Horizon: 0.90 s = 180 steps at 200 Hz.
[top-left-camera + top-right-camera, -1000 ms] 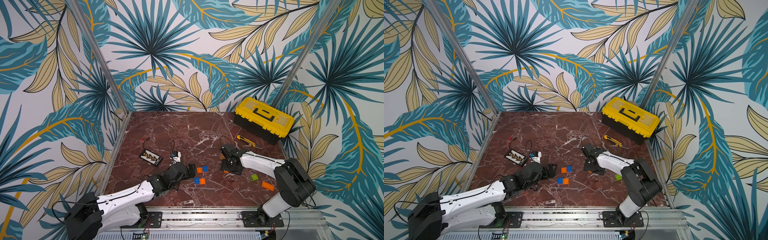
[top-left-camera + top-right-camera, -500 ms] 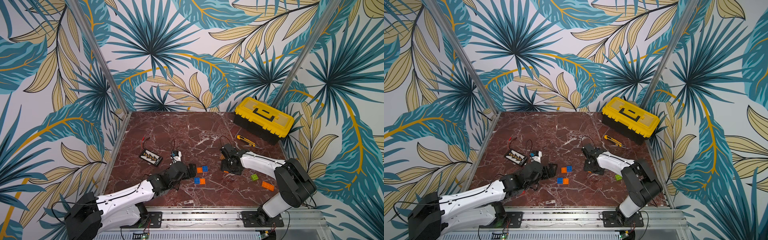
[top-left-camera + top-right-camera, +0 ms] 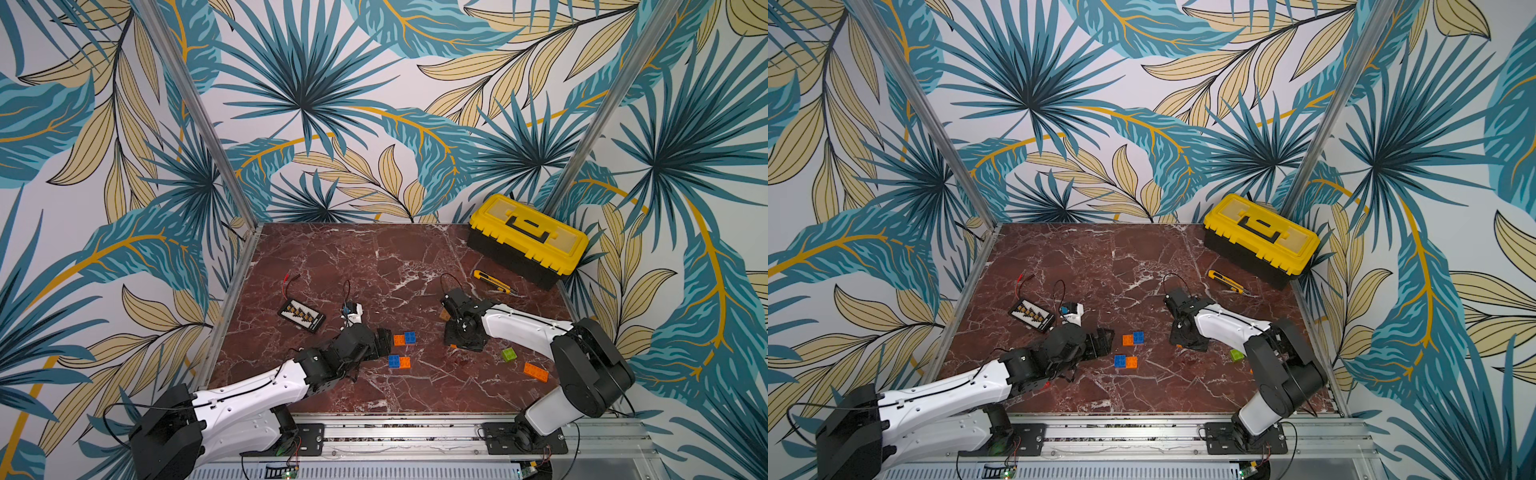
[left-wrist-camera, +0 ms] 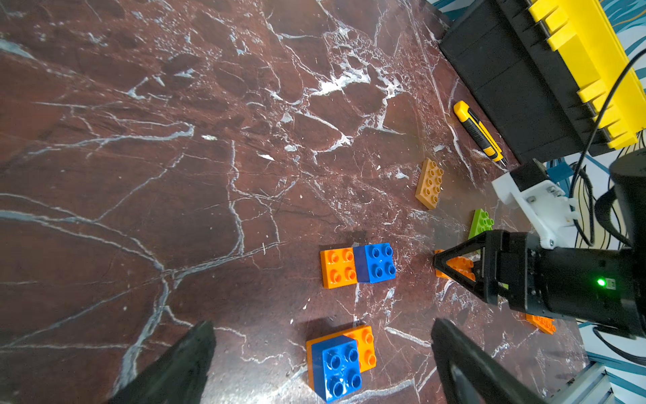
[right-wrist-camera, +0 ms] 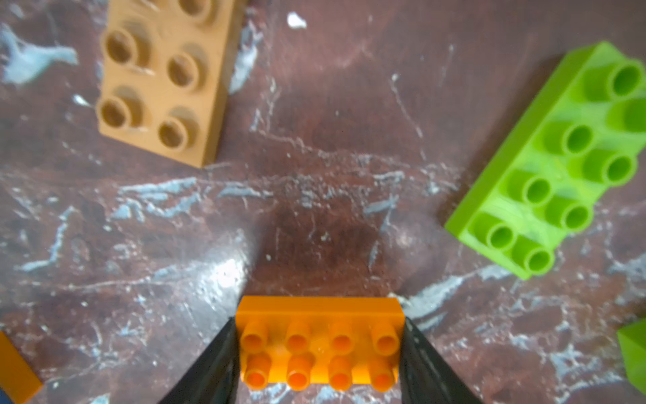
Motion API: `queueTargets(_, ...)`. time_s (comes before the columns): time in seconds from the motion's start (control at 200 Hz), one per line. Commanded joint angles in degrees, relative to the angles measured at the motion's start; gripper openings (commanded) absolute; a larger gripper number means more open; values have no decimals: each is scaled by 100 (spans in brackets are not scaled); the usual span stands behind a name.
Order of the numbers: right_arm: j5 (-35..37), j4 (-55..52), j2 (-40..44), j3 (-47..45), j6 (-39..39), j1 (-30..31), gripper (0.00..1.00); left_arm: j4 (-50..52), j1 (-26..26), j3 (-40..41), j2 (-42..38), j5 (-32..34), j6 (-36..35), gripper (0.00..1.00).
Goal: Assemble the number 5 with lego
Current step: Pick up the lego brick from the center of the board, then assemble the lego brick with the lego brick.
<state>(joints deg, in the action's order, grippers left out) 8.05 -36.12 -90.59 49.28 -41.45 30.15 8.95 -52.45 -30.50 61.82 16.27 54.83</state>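
Elbows tell most of it: the left arm [image 3: 249, 386] lies low, stretched from the near rail across the marble table [image 3: 374, 257], and the left gripper [image 3: 384, 343] at its end points sideways with its fingers [image 4: 188, 363] spread wide and nothing between them. Just ahead of it sit two lego pairs, the farther orange-and-blue pair [image 3: 405, 338] and the nearer orange-and-blue pair [image 3: 399, 361], close together but apart. The right arm [image 3: 523, 328] rises from its base at the near right, reaches in toward the middle and tips the right gripper [image 5: 318, 323] down onto the table, where its fingers [image 5: 216, 363] press against the two short ends of an orange oblong [image 5: 318, 349] lying flat, studs up. A tan brick [image 5: 160, 80] and a lime oblong [image 5: 552, 168] lie near it, touching nothing. Another orange brick [image 3: 535, 371] rests beside the right arm's elbow. A yellow toolbox [image 3: 528, 239] fills the far right corner, a utility knife [image 3: 490, 280] just beside it; a black board [image 3: 301, 314] lies toward the left edge, and bare marble runs from both grippers to the back wall
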Motion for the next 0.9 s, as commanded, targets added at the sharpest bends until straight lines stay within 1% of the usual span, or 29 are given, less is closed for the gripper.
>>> queueTargets(0.0, -86, -499, 282, 73, 80, 131, 52, 178, 16, -241, -27, -41, 64, 100)
queueTargets(0.21, -114, -706, 720, 298, -148, 519, 52, 318, 16, 3, -208, 13, 316, 99)
queueTargets(0.37, -138, -717, 721, 531, -384, 952, 52, 373, 15, 232, -420, 73, 512, 100)
queueTargets(0.596, -81, -678, 447, 1011, -722, 1554, 52, 642, 24, 443, -701, 176, 760, 100)
queueTargets(0.616, -71, -666, 404, 1069, -741, 1754, 52, 788, 24, 472, -725, 172, 790, 99)
queueTargets(0.696, -36, -625, 204, 1266, -833, 2035, 51, 819, 32, 590, -830, 127, 899, 99)
queueTargets(0.896, 38, -746, -389, 1835, -867, 2456, 51, 827, 41, 834, -1159, 60, 1021, 100)
